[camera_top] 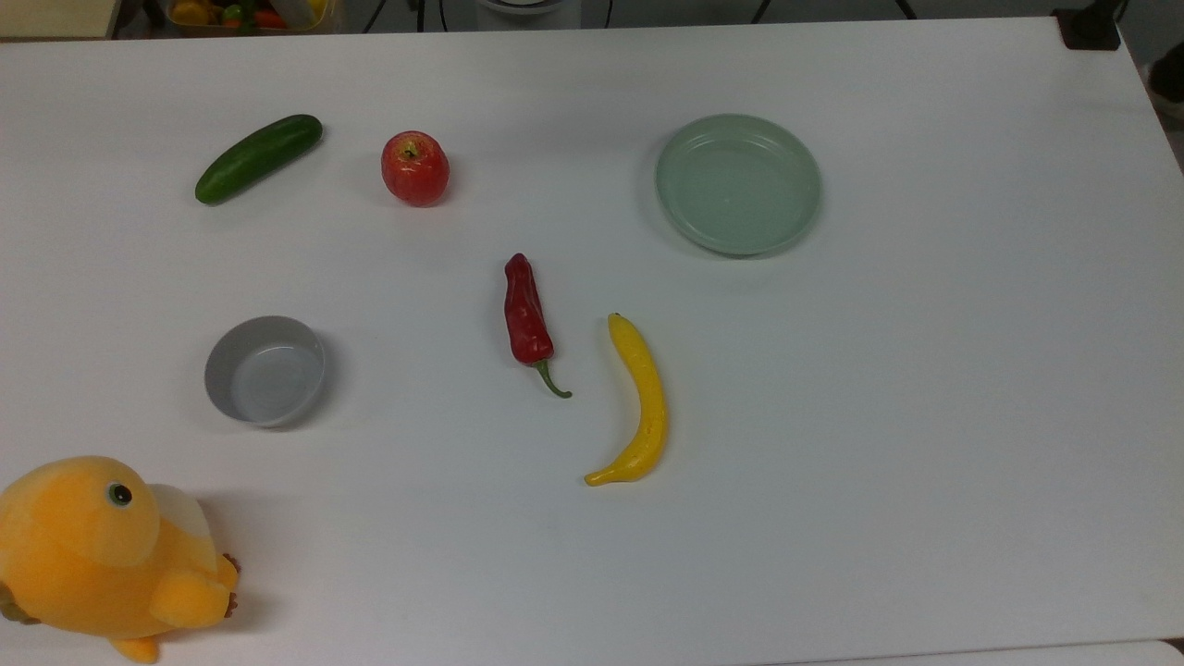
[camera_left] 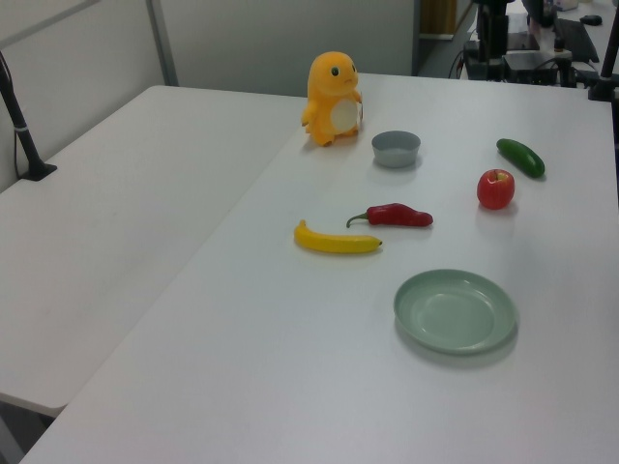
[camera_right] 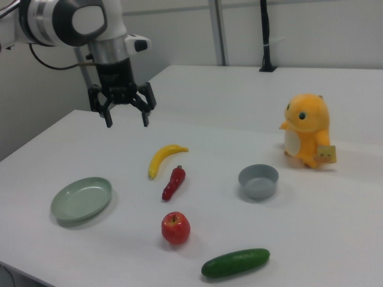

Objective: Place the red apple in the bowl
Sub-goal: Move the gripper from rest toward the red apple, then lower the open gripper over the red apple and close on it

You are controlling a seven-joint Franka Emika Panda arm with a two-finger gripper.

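— How are the fingers [camera_right: 110, 118] set?
— They are spread wide apart with nothing held between them. One gripper [camera_right: 126, 120] is seen in the right view, hung in the air above the white table [camera_right: 335, 227], pointing down, on one white arm [camera_right: 66, 21].

— What is counted below it?
— One of each thing. In the right view, one yellow banana [camera_right: 163, 159] is found at about 5 o'clock from the gripper, one red chili pepper [camera_right: 173, 183] just beyond it, and one pale green plate [camera_right: 81, 200] at about 7 o'clock, none of them touched.

— And the task's things?
— One red apple [camera_top: 415, 168] is seen standing on the table, stem up, in the top view; one green cucumber [camera_top: 258, 158] lies at its 9 o'clock, apart from it. One grey bowl [camera_top: 265, 370] is placed at about 7 o'clock from the apple, well apart, upright, with nothing inside. In the left view the apple [camera_left: 495, 188] is placed at about 4 o'clock from the bowl [camera_left: 396, 148].

— Anything further out?
— One orange plush toy [camera_top: 102, 555] is seen at the bowl's 7 o'clock in the top view, near the table's edge.
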